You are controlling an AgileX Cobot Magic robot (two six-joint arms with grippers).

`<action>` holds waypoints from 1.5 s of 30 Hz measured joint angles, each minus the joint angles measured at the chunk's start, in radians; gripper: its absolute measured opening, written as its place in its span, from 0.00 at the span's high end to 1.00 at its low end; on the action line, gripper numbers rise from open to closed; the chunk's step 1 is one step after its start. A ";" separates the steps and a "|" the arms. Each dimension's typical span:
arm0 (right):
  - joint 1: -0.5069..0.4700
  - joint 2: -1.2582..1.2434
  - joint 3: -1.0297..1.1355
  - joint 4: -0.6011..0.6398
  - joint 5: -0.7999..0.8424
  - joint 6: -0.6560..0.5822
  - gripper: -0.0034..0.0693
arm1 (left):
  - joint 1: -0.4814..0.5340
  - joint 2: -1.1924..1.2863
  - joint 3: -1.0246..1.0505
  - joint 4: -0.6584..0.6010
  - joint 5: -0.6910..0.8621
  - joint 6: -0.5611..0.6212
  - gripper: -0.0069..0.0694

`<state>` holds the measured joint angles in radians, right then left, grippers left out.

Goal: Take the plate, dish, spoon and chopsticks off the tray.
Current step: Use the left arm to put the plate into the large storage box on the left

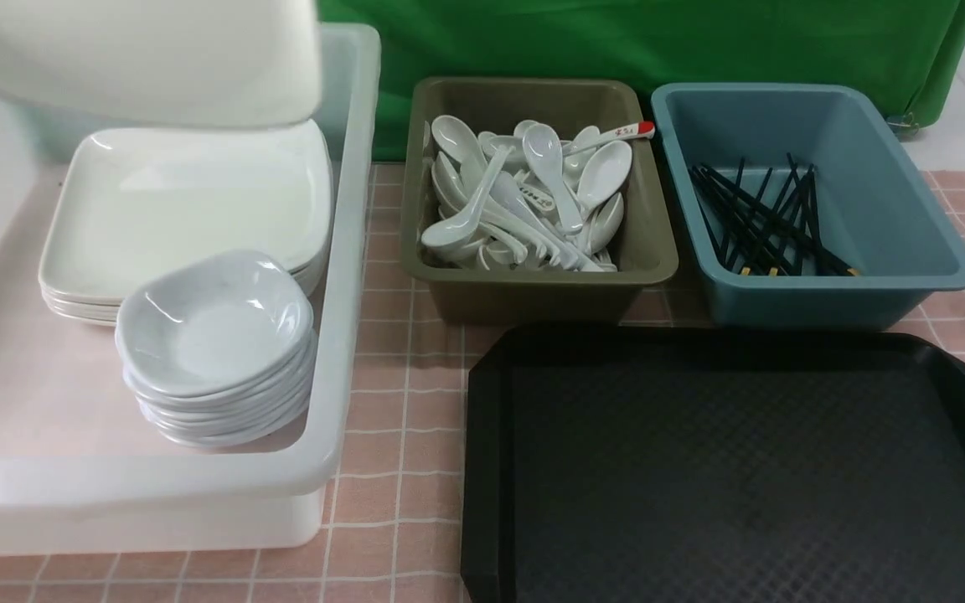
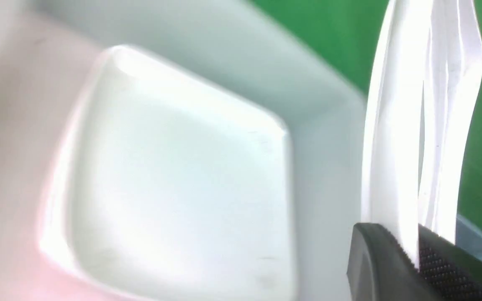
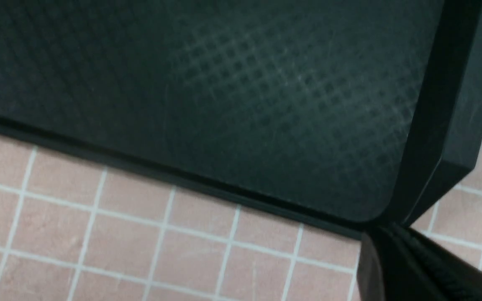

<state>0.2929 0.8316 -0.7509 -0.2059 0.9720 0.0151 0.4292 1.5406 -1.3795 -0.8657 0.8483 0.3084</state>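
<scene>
at far left the left hand (image 2: 416,255) is clamped on the rim of the plate (image 1: 139,63), holding it above the stacked plates (image 1: 189,205) in the white bin (image 1: 340,352). released tilted, it could slide onto the stack of dishes (image 1: 214,335). the tray (image 1: 734,469) on the tabletop (image 1: 399,402) looks bare. the right hand (image 3: 408,267) is closed, empty, beside its rim.

My left gripper (image 2: 417,255) shows only its 2 black fingers (image 2: 375,267), matte, with rounded outer edges and a fine knurled, dotted grip texture on the inner pads. My right gripper (image 3: 396,259) shows as 2 black fingers too, smooth and dark, with faint ribbing along 1 edge. No cables, screws or markings show.
</scene>
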 joint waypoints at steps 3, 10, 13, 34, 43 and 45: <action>0.000 0.000 0.000 0.000 -0.005 0.001 0.89 | 0.012 0.084 0.000 -0.005 -0.015 0.038 0.86; 0.000 0.000 0.000 0.000 -0.006 0.001 0.89 | -0.011 0.265 0.000 -0.118 -0.110 0.134 0.87; 0.000 0.000 0.000 0.000 -0.007 0.001 0.89 | -0.011 0.337 0.000 -0.171 -0.112 0.196 0.87; 0.000 -0.010 -0.208 0.000 0.160 -0.029 0.89 | -0.011 0.333 -0.238 0.135 0.022 0.231 0.35; 0.000 -0.365 -0.185 0.020 0.118 0.001 0.89 | -0.011 0.225 -0.379 0.209 0.220 0.152 0.82; 0.000 -0.453 -0.117 0.040 0.019 0.002 0.89 | -0.011 0.206 -0.380 0.208 0.224 0.152 0.87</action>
<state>0.2929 0.3788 -0.8678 -0.1660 0.9905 0.0175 0.4180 1.7463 -1.7596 -0.6573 1.0726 0.4603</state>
